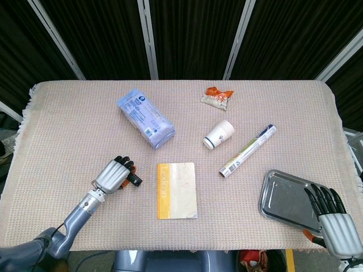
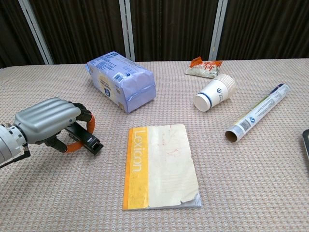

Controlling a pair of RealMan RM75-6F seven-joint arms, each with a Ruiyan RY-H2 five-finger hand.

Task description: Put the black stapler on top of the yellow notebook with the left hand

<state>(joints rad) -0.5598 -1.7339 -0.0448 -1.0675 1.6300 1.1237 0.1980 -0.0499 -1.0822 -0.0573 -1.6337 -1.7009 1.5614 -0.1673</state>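
Note:
The black stapler [image 1: 135,180] [image 2: 91,143] lies on the table cloth just left of the yellow notebook [image 1: 177,190] [image 2: 161,164]. My left hand [image 1: 115,174] [image 2: 50,118] covers most of it: the fingers curl over its top and the thumb tucks in at its near side, gripping it. Only the stapler's end nearest the notebook shows. The notebook lies flat with its yellow spine toward the stapler. My right hand [image 1: 332,218] hangs at the table's near right corner, fingers straight and holding nothing.
A blue packet [image 1: 146,118] [image 2: 120,81] lies behind the stapler. A paper cup [image 1: 219,135] [image 2: 215,93], a tube [image 1: 248,150] [image 2: 257,112] and a snack bag [image 1: 216,97] lie at centre right. A metal tray [image 1: 283,198] sits beside the right hand.

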